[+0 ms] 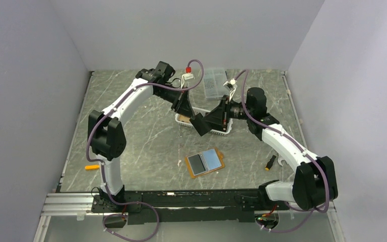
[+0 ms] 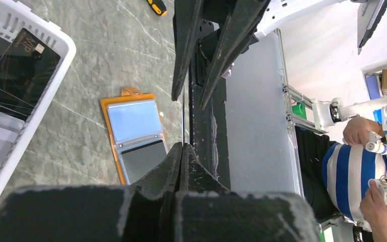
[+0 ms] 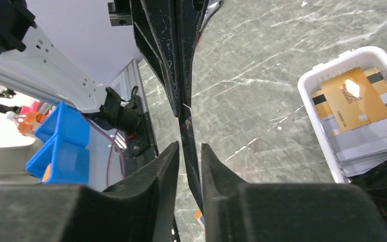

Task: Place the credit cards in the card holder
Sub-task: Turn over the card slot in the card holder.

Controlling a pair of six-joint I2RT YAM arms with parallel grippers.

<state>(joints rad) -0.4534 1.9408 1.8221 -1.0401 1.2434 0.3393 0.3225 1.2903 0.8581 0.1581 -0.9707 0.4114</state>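
Clenched on a dark card seen edge-on, the left pincer hung above the table. The right pincer met it tip to tip, jaws slightly parted astride the same card's free edge, with a gap showing on one side. Just below them sat a white basket holding a gold card and several others. Nearer the arm bases the holder lay open and flat on the table, apart from the basket, one half dark, the other pale blue.
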